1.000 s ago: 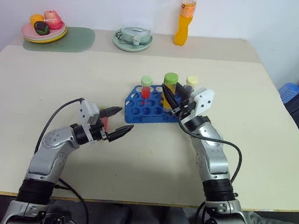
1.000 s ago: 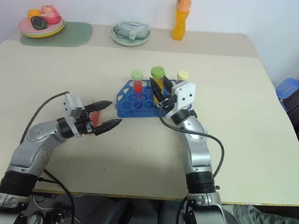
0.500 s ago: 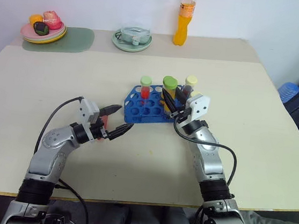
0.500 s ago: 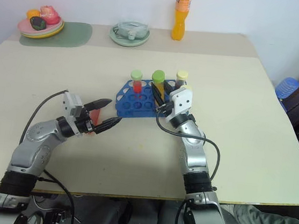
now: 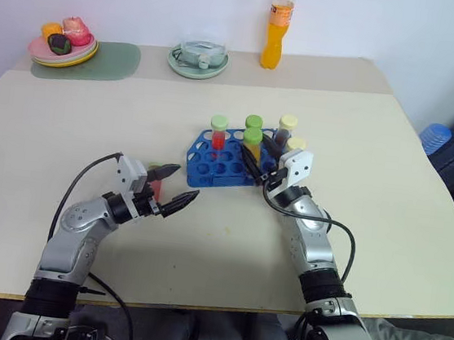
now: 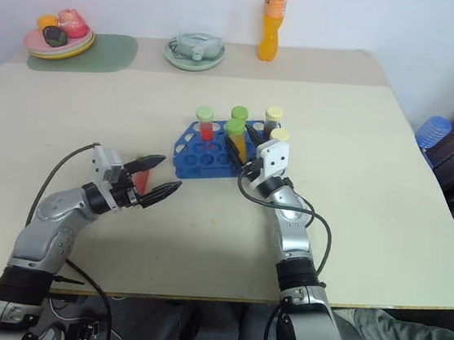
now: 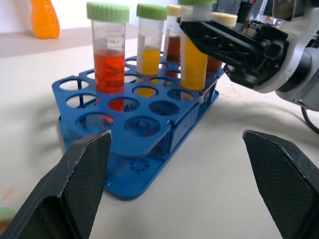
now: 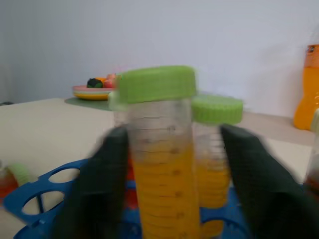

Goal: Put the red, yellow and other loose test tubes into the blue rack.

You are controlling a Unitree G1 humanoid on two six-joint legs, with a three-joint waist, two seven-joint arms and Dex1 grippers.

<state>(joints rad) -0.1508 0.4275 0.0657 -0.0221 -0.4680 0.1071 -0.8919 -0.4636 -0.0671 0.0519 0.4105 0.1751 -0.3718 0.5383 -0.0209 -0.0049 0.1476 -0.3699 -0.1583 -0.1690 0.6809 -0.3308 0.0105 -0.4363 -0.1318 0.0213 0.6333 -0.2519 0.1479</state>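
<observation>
Tubes stand upright in the blue rack (image 5: 224, 163) near the middle of the table (image 5: 387, 205) as I see it from the head camera: a red tube (image 5: 218, 131) with a green cap, two yellow tubes with green caps, one behind (image 5: 253, 125) and one in front (image 5: 252, 144), and a dark tube (image 5: 285, 131) with a cream cap. My right gripper (image 5: 258, 159) sits at the front yellow tube, and I can't tell its spread from here. My left gripper (image 5: 173, 187) hangs near the rack's left front corner, spread wide with nothing in its grasp, and a tube with red liquid (image 5: 154, 186) lies on the table behind it.

Left wrist camera: both fingers (image 7: 79, 184) stand far apart, the rack (image 7: 142, 144) between them ahead.

Right wrist camera: the yellow tube (image 8: 162, 164) stands in the rack between the fingers (image 8: 97, 184), which are spread clear of it on both sides.
</observation>
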